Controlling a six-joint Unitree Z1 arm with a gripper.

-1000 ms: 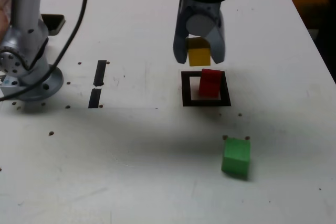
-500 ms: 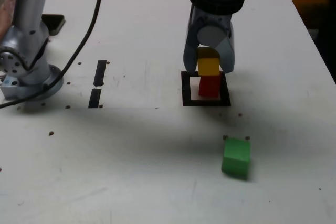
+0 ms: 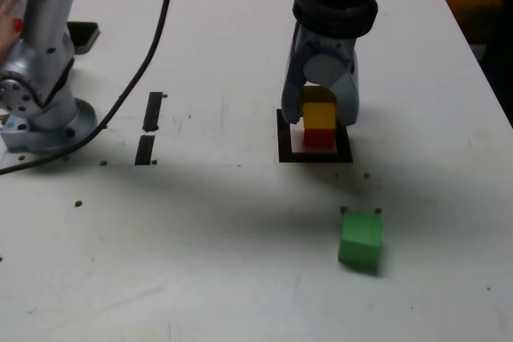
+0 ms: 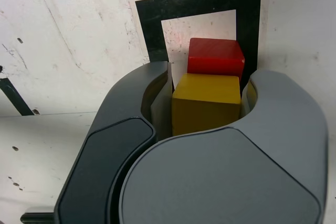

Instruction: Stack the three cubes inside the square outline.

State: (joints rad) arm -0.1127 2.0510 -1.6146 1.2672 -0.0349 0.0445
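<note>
- Now the gripper (image 3: pixel 321 114) grasps the yellow cube (image 3: pixel 319 114) directly on the red cube (image 3: pixel 319 138), inside the square outline (image 3: pixel 284 143).
- Ideally it checks alignment, then opens gently and rises straight.
- Green cube (image 3: pixel 360 239) waits at 5 o'clock from the outline.

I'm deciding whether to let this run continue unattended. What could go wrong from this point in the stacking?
1. The end effector brackets the yellow cube sitting on the red cube; opening or lifting unevenly could drag it off.
2. In the wrist view the yellow cube looks offset from the red cube, so the stack may be unstable.
3. The green cube, seemingly larger, goes last and could topple both out of the square outline.
</note>
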